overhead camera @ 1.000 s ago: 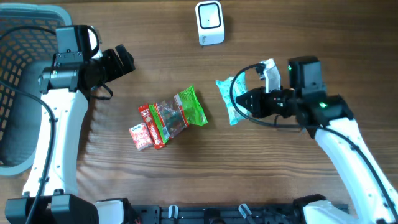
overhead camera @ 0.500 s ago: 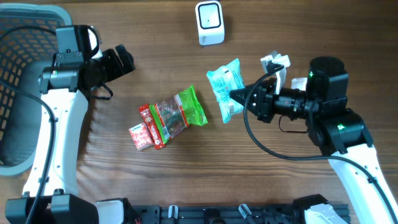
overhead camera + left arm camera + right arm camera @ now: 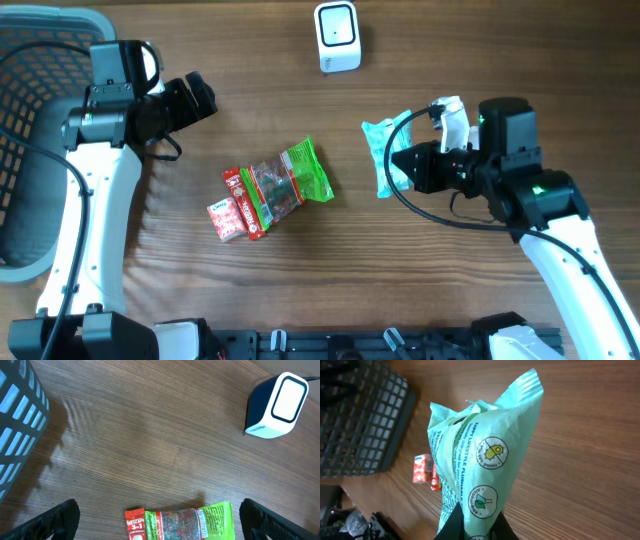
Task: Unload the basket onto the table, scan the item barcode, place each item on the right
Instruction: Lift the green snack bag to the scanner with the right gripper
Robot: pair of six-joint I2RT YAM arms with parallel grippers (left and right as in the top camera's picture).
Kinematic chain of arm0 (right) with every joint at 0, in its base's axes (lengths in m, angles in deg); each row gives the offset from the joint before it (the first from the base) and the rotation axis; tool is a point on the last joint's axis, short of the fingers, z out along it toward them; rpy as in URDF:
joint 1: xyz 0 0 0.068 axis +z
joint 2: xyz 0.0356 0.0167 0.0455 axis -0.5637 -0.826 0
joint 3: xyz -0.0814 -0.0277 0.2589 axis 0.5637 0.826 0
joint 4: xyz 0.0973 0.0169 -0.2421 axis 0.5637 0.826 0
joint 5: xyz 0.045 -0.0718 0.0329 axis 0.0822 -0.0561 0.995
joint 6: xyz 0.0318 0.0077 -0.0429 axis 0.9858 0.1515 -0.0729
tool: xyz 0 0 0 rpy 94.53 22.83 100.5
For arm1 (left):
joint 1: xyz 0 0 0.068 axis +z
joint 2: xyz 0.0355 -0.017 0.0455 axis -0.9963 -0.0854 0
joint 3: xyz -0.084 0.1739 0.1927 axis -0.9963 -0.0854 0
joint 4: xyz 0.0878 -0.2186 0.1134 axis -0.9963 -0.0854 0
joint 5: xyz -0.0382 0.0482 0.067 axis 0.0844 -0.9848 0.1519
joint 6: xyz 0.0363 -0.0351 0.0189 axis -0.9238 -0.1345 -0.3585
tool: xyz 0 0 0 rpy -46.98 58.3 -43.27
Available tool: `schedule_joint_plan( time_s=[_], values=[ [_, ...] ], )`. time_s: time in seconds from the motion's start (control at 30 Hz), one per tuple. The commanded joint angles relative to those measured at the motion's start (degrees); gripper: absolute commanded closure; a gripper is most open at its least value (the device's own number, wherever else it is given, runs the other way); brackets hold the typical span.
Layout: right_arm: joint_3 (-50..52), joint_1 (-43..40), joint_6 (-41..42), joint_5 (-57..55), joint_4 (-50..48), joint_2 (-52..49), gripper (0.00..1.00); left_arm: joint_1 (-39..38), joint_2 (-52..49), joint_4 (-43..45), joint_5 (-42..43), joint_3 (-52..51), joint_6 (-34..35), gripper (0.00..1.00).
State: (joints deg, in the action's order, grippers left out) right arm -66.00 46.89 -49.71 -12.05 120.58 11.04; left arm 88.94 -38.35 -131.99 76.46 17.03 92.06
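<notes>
A mint-green pack of wipes (image 3: 383,160) hangs above the table right of centre, with my right gripper (image 3: 402,168) shut on its lower end. In the right wrist view the pack (image 3: 480,455) rises from between the black fingers (image 3: 452,532), its printed side showing. The white barcode scanner (image 3: 337,37) stands at the back centre, apart from the pack. My left gripper (image 3: 205,98) hovers open at the left with nothing in it. Its wrist view shows the scanner (image 3: 277,406) at the upper right, and the gripper (image 3: 160,530) spread wide over the green snack bag.
A green snack bag (image 3: 290,180) and red sachets (image 3: 232,205) lie together at the middle of the table. A dark plastic basket (image 3: 25,120) fills the left edge. Bare wood lies between the scanner and the snack pile.
The right arm first pushed the pack of wipes left with its face up, then drew it back right and turned it more edge-on. The left arm has not moved.
</notes>
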Motion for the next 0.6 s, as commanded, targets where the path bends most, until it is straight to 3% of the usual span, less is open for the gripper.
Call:
schedule_joint_plan(
  time_s=[0.0,0.37,0.57],
  values=[
    [-0.37,0.04,-0.26,-1.46,-0.66,-0.22,0.96,0.42,0.37,0.15,-0.13,0.33,-0.72,0.0],
    [-5.27,0.04,-0.02,-5.62,1.01,-0.83,0.96,0.42,0.37,0.15,-0.13,0.33,-0.72,0.0],
    [-25.94,0.37,-3.21,-10.1,13.68,-9.44,0.96,0.42,0.37,0.15,-0.13,0.33,-0.72,0.0]
  ],
)
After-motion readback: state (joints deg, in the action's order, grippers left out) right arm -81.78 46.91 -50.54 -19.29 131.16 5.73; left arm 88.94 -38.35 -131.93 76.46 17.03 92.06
